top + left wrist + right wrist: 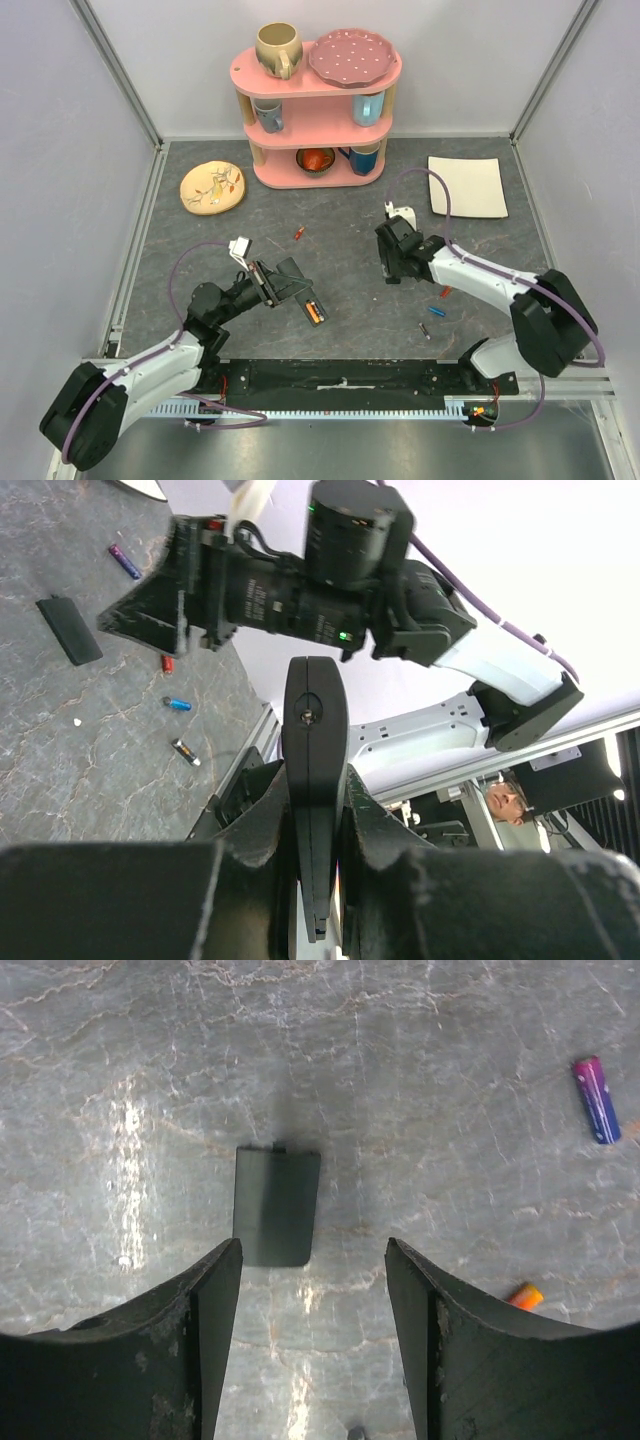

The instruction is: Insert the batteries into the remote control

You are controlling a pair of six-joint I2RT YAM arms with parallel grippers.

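Note:
My left gripper (277, 281) is shut on the black remote control (303, 298) and holds it above the table, with an orange battery (314, 312) showing in its slot. In the left wrist view the remote (312, 720) stands edge-on between the fingers. My right gripper (395, 268) is open and empty, pointing down over a small flat black cover piece (277, 1205). Loose batteries lie on the table: red (298, 233), orange (445, 293), blue (437, 311) and grey (424, 329). The right wrist view shows a blue-purple battery (596, 1100) and an orange one (524, 1296).
A pink shelf (315, 110) with cups and a plate stands at the back. A round patterned plate (212, 187) lies at back left and a white square plate (467, 186) at back right. Metal rails run along the table edges.

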